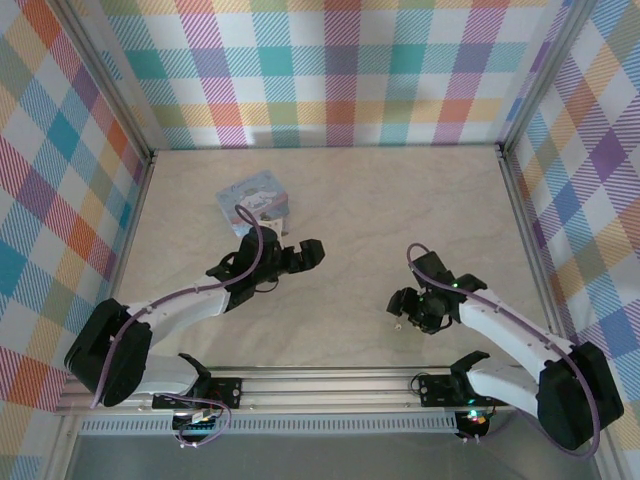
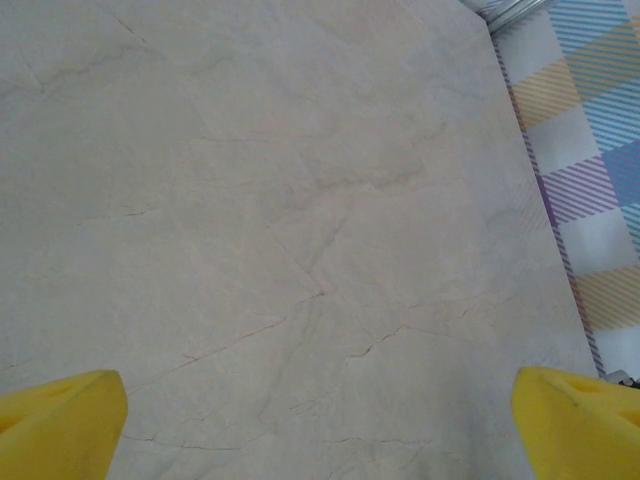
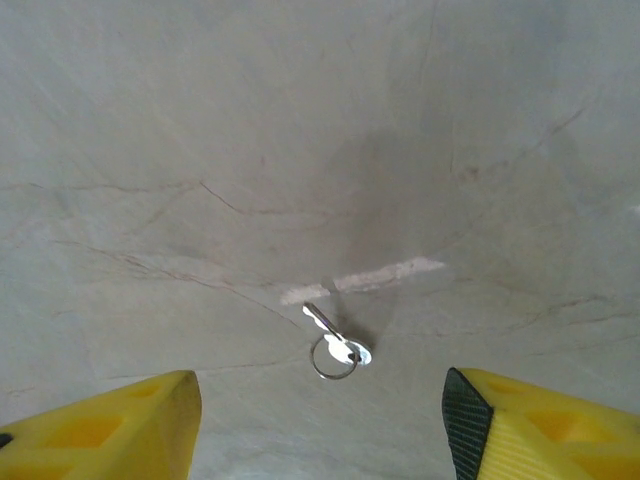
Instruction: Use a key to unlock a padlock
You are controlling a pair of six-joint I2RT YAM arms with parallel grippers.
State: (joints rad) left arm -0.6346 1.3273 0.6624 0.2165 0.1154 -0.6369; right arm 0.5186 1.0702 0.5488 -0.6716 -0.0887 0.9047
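A small silver key (image 3: 330, 335) on a thin split ring lies flat on the pale marble tabletop (image 1: 400, 210). My right gripper (image 3: 320, 425) hovers over it, open, with the key between and slightly ahead of its yellow fingers (image 3: 120, 430). In the top view that right gripper (image 1: 402, 305) sits low at centre right. My left gripper (image 1: 310, 253) is near the table's middle, just below the tin. In the left wrist view the left gripper (image 2: 320, 430) is open wide over bare marble, holding nothing. The padlock is hidden or out of view.
A pale blue cartoon-printed tin box (image 1: 253, 200) stands at the back left of centre, close to the left arm's wrist. Plaid walls (image 1: 340, 70) with metal rails enclose the table on three sides. The right wall (image 2: 590, 180) shows beyond the left gripper.
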